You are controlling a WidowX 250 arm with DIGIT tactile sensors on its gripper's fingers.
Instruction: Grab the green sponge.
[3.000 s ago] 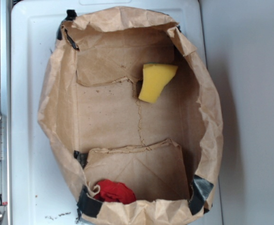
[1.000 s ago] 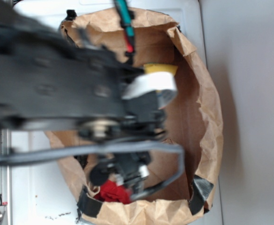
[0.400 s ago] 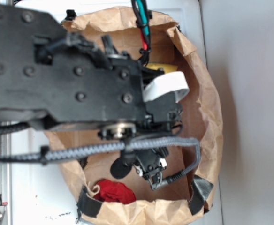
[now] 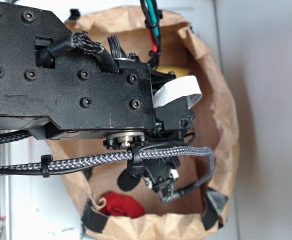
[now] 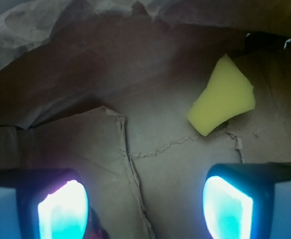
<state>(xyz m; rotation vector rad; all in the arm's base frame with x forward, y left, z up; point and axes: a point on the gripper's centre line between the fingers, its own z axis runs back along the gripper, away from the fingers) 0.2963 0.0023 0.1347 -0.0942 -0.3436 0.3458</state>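
The green sponge [image 5: 222,97] shows as a yellow foam block lying on the brown paper bag's floor, up and to the right in the wrist view. In the exterior view only a yellow strip of the sponge [image 4: 173,71] peeks out behind the black arm [image 4: 71,80]. My gripper [image 5: 145,209] hangs above the bag floor with its two glowing pads wide apart and nothing between them. The sponge lies ahead of the right pad [image 5: 227,209], not touching it. In the exterior view the gripper's fingers are hidden under the arm.
The brown paper bag [image 4: 221,125] surrounds everything, its crumpled walls rising on all sides and taped at the corners. A red cloth lump [image 4: 121,205] lies at the bag's near end. A braided cable [image 4: 86,161] crosses beneath the arm. The bag stands on a white surface [image 4: 36,200].
The arm has swept in from the left over the bag and now covers most of the sponge. Since 0.4 s ago it has barely shifted.
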